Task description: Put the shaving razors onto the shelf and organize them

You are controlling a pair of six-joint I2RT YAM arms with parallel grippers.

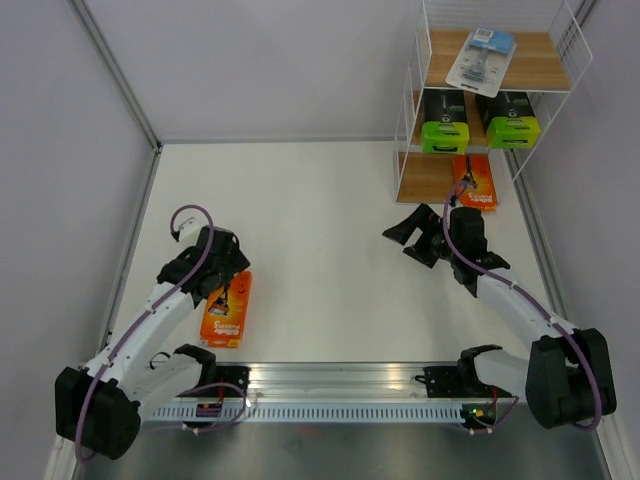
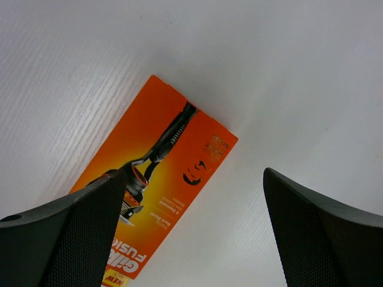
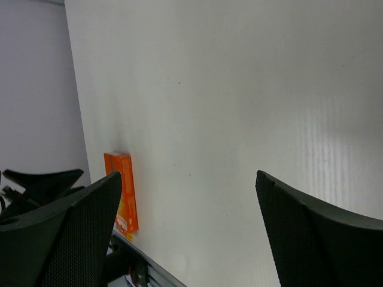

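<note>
One orange razor pack [image 1: 226, 310] lies flat on the white table at the near left. My left gripper [image 1: 228, 272] hovers open over its far end; in the left wrist view the pack [image 2: 161, 173] passes under the left finger and nothing sits between the fingers [image 2: 192, 179]. The shelf [image 1: 545, 65] stands at the far right. A clear blister pack [image 1: 481, 58] lies on its top board, two black boxes with green ends [image 1: 445, 128] [image 1: 510, 124] on the middle board, and an orange card [image 1: 474, 182] on the bottom board. My right gripper [image 1: 412, 240] hangs open and empty, in front of the shelf's bottom tier.
An aluminium rail [image 1: 340, 385] runs along the near edge between the arm bases. Grey walls close the table on the left, back and right. The right wrist view looks across the table at the orange pack [image 3: 121, 191] and the left arm [image 3: 42, 179].
</note>
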